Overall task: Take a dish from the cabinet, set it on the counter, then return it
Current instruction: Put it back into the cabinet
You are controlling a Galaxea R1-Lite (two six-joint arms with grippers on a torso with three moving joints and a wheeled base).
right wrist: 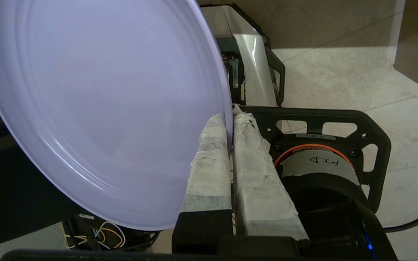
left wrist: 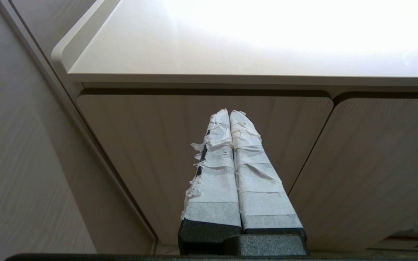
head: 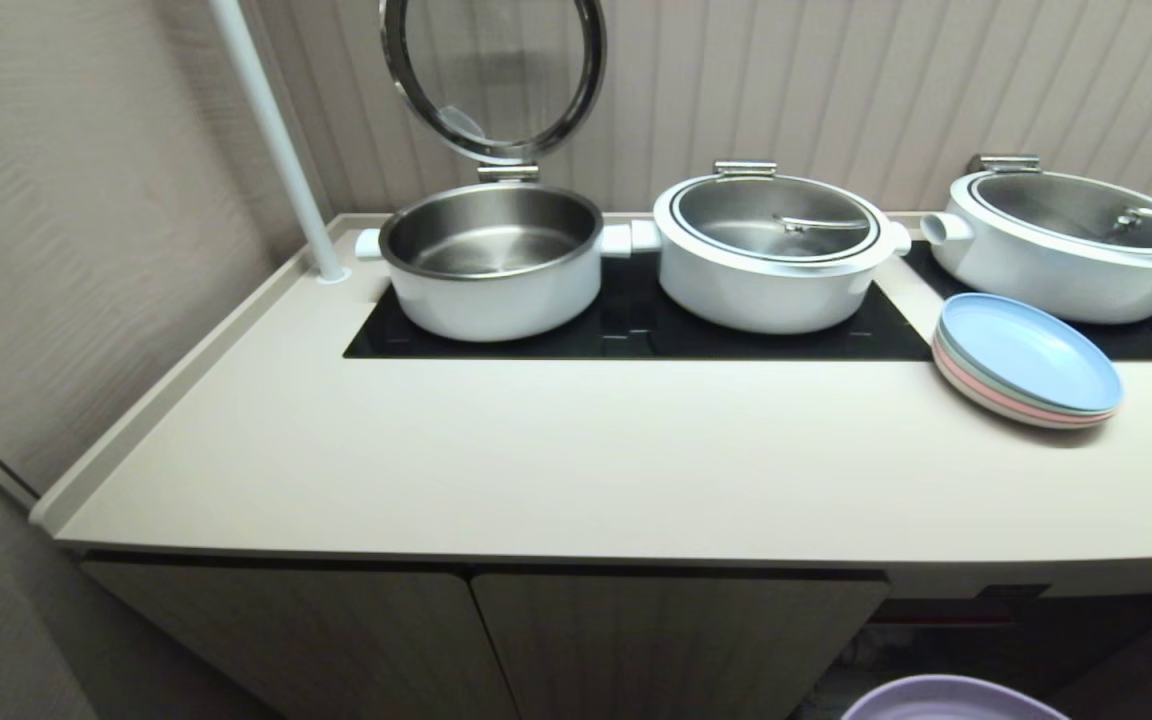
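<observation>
The right gripper [right wrist: 230,119] pinches the rim of the lavender dish [right wrist: 100,105], held low in front of the cabinet [head: 656,640], below the counter [head: 576,460]; the left gripper [left wrist: 229,113], fingers pressed together and empty, points at a closed cabinet door. Stacked plates [head: 1026,360] sit on the counter.

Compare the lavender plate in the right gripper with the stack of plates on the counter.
The lavender plate is single; the stacked plates are several, light blue on top with pink below. The lavender plate is pinched at its rim by the right gripper, off any surface; the stack rests on the counter beside the black cooktop. In the head view the lavender plate sits below the counter edge. Both are round, shallow and low-rimmed.
</observation>
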